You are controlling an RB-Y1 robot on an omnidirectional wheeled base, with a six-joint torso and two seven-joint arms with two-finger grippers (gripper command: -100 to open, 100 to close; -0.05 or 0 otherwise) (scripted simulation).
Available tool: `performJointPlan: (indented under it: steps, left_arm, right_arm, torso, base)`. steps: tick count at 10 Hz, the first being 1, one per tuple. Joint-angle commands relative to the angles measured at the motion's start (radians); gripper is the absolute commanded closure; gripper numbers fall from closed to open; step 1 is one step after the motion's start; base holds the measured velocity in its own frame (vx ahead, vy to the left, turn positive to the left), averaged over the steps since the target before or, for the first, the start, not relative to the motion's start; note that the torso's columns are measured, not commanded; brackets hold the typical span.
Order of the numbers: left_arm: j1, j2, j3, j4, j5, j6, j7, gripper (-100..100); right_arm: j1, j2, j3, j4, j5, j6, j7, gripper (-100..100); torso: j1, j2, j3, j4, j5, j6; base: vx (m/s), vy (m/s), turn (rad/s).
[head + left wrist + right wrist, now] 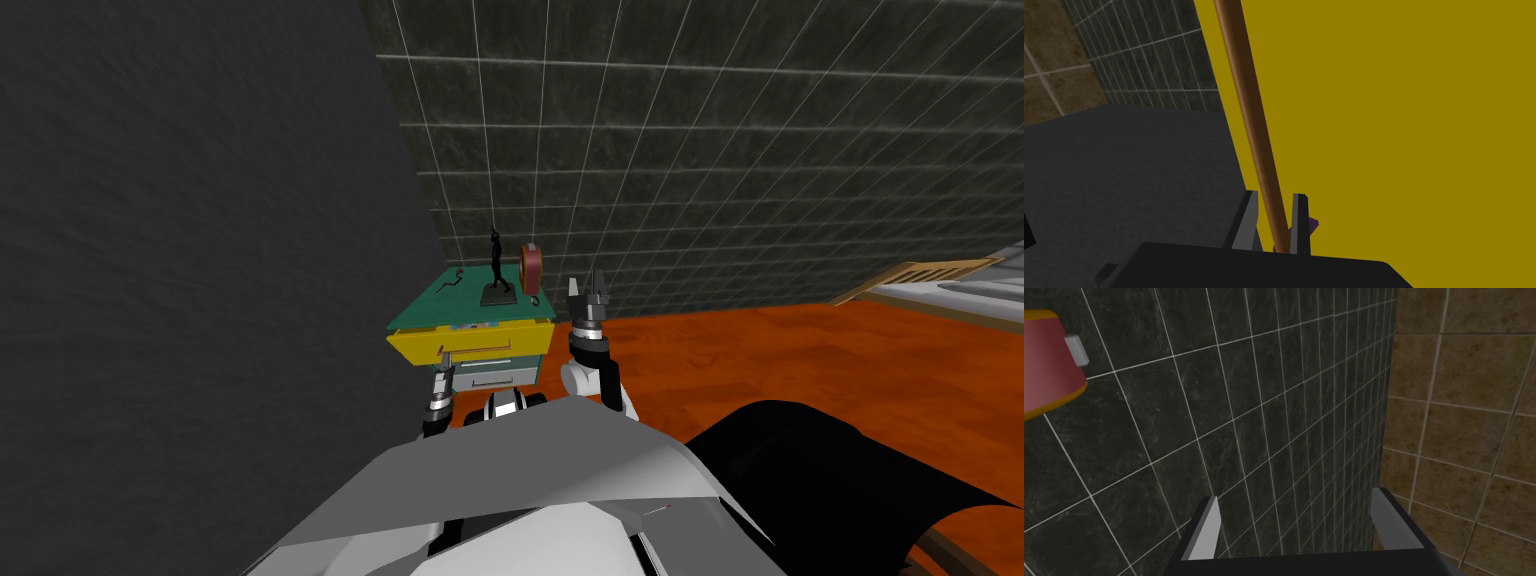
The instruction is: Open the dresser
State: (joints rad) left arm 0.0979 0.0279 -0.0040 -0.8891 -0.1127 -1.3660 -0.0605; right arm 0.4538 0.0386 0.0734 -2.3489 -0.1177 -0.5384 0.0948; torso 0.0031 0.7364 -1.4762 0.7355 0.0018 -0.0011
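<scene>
While the left gripper (1275, 196) is clenched around the brown handle (1249, 115), a bar running lengthwise across the yellow top drawer (1399, 125), the dresser (465, 302) stands in the dark wall corner, front facing me and the drawer jutting slightly out. The right gripper (1295, 494) is raised beside it, fingers spread, and the orange floor (800, 360) stretches to the right.

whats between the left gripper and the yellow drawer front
The brown bar handle: the left gripper is shut on it, with the yellow drawer front right behind it. The left wrist view shows this.
</scene>
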Motion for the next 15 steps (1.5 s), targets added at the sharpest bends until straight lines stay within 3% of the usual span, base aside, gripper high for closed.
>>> performJointPlan:
  steps: [1, 4, 7, 8, 9, 11, 12, 13, 15]
  left_arm:
    - [-0.074, -0.004, -0.006, 0.071, 0.011, 0.011, -0.014, 100]
    - [-0.179, -0.011, -0.017, 0.178, 0.030, 0.026, -0.038, 100]
    - [-0.265, -0.014, -0.023, 0.237, 0.039, 0.034, -0.050, 100]
    - [-0.306, -0.018, -0.029, 0.292, 0.049, 0.042, -0.062, 100]
    - [-0.329, -0.018, -0.029, 0.292, 0.049, 0.042, -0.062, 100]
    - [-0.329, -0.018, -0.029, 0.292, 0.049, 0.042, -0.062, 100]
    - [-0.370, -0.021, -0.034, 0.339, 0.059, 0.050, -0.073, 100]
    - [-0.387, -0.021, -0.034, 0.347, 0.059, 0.050, -0.073, 100]
    - [-0.348, -0.009, -0.029, 0.306, 0.050, 0.064, -0.054, 100]
  right_arm:
    - [0.000, 0.000, 0.000, 0.000, 0.000, 0.000, 0.000, 0]
    - [0.000, 0.000, 0.000, 0.000, 0.000, 0.000, 0.000, 0]
    - [0.000, 0.000, 0.000, 0.000, 0.000, 0.000, 0.000, 0]
    - [0.000, 0.000, 0.000, 0.000, 0.000, 0.000, 0.000, 0]
    - [0.000, 0.000, 0.000, 0.000, 0.000, 0.000, 0.000, 0]
    - [0.000, 0.000, 0.000, 0.000, 0.000, 0.000, 0.000, 0]
    - [0.000, 0.000, 0.000, 0.000, 0.000, 0.000, 0.000, 0]
    - [0.000, 0.000, 0.000, 0.000, 0.000, 0.000, 0.000, 0]
    - [0.000, 0.000, 0.000, 0.000, 0.000, 0.000, 0.000, 0]
  torso:
    - [-0.001, 0.000, 0.000, 0.000, 0.000, 0.000]
    - [-0.001, -0.001, -0.001, 0.001, -0.001, 0.001]
    - [-0.002, 0.001, 0.000, 0.003, -0.002, -0.001]
    - [-0.002, 0.001, 0.000, 0.003, -0.002, 0.000]
    - [-0.003, 0.003, 0.001, 0.003, -0.002, 0.000]
    - [-0.005, 0.005, 0.002, 0.008, -0.004, 0.000]
    - [-0.005, 0.004, 0.001, 0.007, -0.004, 0.001]
    - [-0.004, 0.008, 0.003, 0.007, -0.003, 0.000]
    - [-0.005, 0.006, 0.003, 0.007, -0.003, 0.000]
  base:
    - [-0.095, 0.008, 0.047]
    - [-0.131, 0.037, 0.057]
    - [-0.102, 0.028, 0.054]
    - [-0.104, 0.022, 0.071]
    - [-0.097, 0.019, 0.039]
    - [-0.030, 0.007, 0.001]
    - [-0.067, 0.023, 0.071]
    - [-0.087, 0.024, 0.053]
    - [-0.051, -0.007, -0.016]
